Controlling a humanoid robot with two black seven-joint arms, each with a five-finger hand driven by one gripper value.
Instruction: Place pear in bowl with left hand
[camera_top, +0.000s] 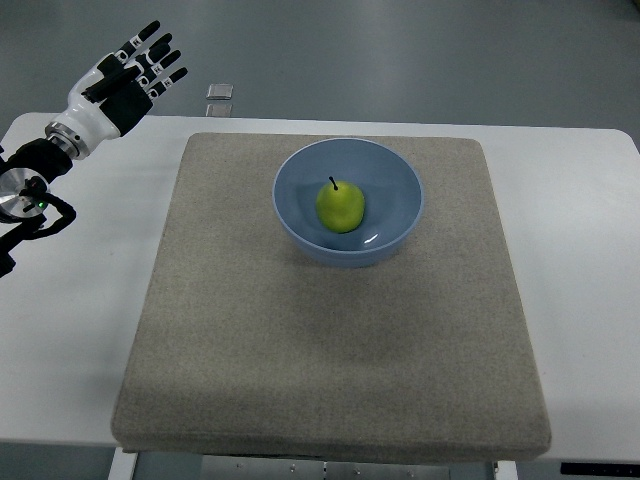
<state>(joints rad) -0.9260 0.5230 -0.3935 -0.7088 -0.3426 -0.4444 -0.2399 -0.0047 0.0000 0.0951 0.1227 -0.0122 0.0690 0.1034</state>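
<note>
A green pear (340, 206) with a dark stem lies inside the light blue bowl (296, 168), which stands on the upper middle of a grey mat (330, 340). My left hand (140, 65) is raised at the upper left, well away from the bowl, past the table's far left corner. Its black and white fingers (152, 58) are spread and hold nothing. The right arm does not show.
The mat lies on a white table (80, 320) whose bare margins run along both sides. A small pale square object (220, 92) rests on the floor beyond the table's far edge.
</note>
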